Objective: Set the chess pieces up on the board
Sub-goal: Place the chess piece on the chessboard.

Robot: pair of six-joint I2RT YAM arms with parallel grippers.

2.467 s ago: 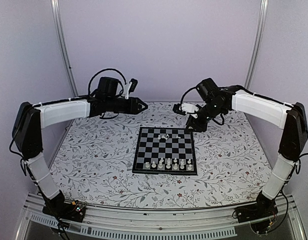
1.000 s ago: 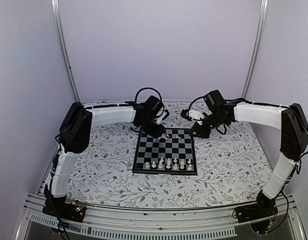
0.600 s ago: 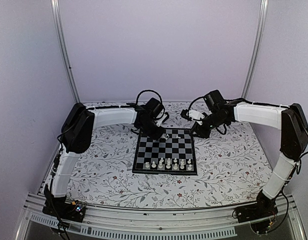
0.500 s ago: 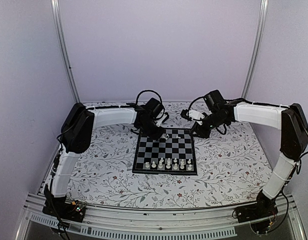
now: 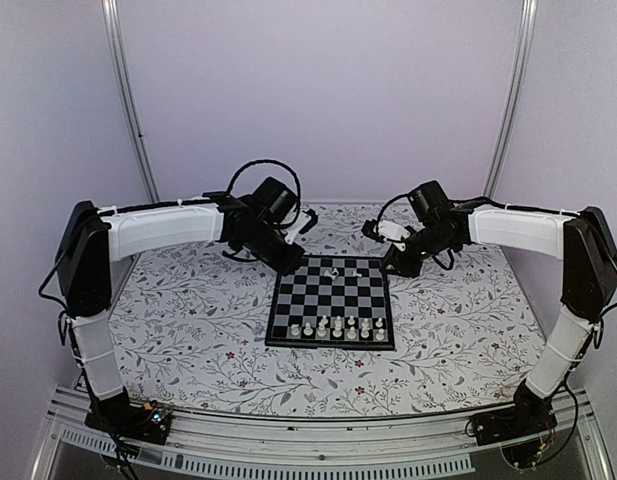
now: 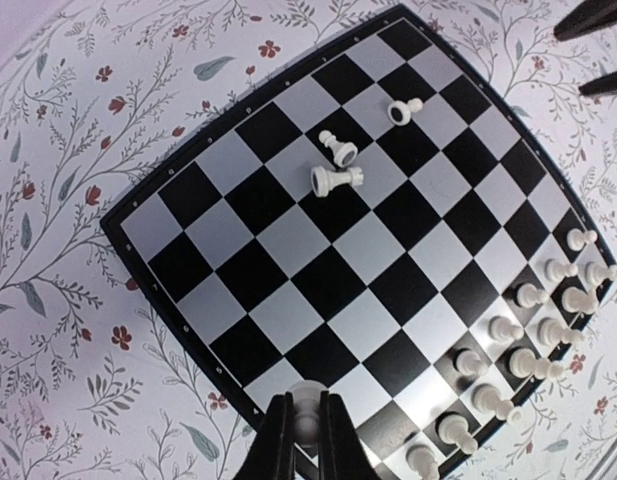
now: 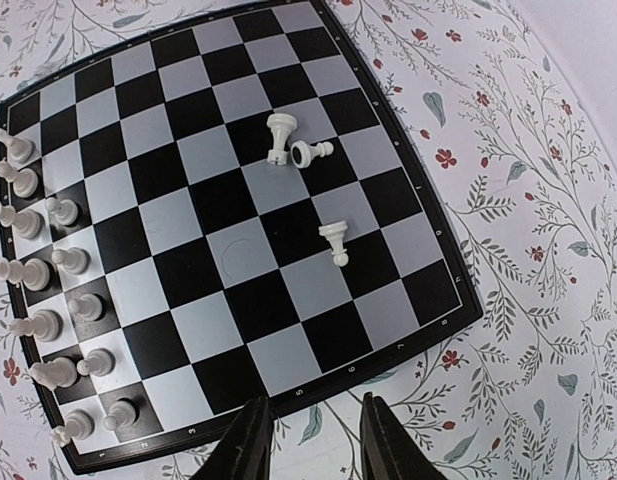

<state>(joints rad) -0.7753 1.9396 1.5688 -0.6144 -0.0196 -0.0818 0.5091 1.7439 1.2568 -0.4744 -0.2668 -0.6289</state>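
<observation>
A white pawn [image 6: 306,418] is pinched between the left jaws. They are closed down to the width of the piece's slim body, and its rounded head shows just beyond the fingertips [image 6: 278,452]. The left arm [image 5: 168,228] is stretched across the floral worktop [image 5: 188,330], so these jaws hang raised by the far-left corner of the chessboard [image 5: 328,295], above its left border. This height is judged to be kept so that the pawn can be carried over the board without other pieces being struck.

Along the near edge of the chessboard, standing white pieces [image 5: 336,326] are gathered in two ranks. The second rank looks unfilled toward the board's left side, so an open square there is taken as the likely destination for the held pawn.

Three more white pieces lie toppled on the far half of the chessboard. Two of them [image 7: 310,152] lie just beside each other near the middle files. The third [image 7: 334,240] lies apart, toward the board's right edge. These remain to be stood up and ranked.

The right jaws are spread open with nothing between the fingers [image 7: 250,445]. They are parked by the right arm [image 5: 518,228] just outside the far-right part of the chessboard. This stand-off is judged to leave the board free for the left arm, while the toppled pieces stay within easy reach.

For the placement, the pawn would have to be lowered upright onto the middle of its square. The neighbouring pieces stand close together, so a tilted release could knock them over.
</observation>
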